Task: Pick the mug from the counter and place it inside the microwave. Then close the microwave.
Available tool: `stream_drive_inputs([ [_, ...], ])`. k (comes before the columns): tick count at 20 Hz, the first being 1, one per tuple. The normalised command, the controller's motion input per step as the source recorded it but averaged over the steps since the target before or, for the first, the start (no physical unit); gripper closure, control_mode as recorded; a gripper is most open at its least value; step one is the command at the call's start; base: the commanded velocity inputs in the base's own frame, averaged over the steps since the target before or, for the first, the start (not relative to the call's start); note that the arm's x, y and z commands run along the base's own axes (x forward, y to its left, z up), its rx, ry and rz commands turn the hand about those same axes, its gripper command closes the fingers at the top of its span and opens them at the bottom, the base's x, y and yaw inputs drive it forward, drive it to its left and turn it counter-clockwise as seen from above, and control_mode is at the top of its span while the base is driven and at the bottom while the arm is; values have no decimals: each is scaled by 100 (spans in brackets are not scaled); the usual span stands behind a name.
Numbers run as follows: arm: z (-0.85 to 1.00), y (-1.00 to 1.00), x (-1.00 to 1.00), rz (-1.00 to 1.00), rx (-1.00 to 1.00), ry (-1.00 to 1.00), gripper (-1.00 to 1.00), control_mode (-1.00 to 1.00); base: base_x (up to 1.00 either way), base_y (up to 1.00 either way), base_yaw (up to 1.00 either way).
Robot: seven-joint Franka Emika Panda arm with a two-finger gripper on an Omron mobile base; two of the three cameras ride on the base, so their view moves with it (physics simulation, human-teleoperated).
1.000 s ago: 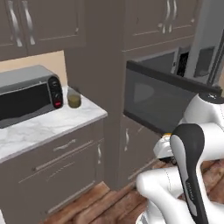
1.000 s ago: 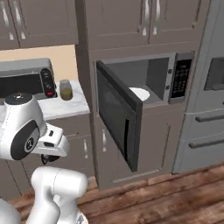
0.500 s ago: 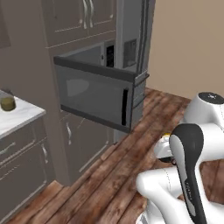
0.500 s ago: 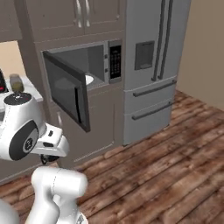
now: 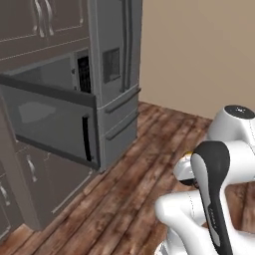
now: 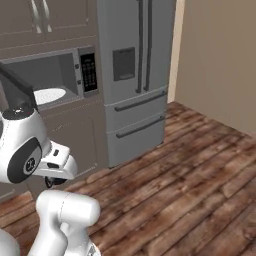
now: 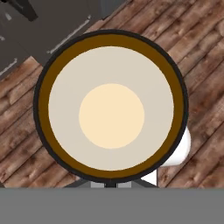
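A: Where is the mug (image 7: 111, 116)?
B: Right in the hand (image 7: 111, 186), squeezed tight, up over the wood floor (image 7: 199, 57).
A: And the microwave (image 6: 55, 82)?
B: Its door (image 5: 50, 124) hangs open.

This is a home kitchen. A tall grey French-door refrigerator (image 6: 137, 75) with a dispenser panel stands beside a built-in microwave (image 6: 60, 80), whose black glass door (image 5: 50, 122) hangs open onto a white turntable plate (image 6: 47, 95). Dark brown-grey cabinets (image 5: 45, 22) with metal handles sit above and below it, over a wood plank floor (image 6: 190, 180) and against a plain beige wall (image 5: 199, 50).
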Motion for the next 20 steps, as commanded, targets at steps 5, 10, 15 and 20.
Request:
stream_drive_inputs([
  [5,0,0,0,0,0,0,100,100,79,-67,8],
  [10,0,0,0,0,0,0,100,100,50,-46,38],
  [15,0,0,0,0,0,0,100,100,28,-14,58],
  [20,0,0,0,0,0,0,100,100,50,-16,72],
])
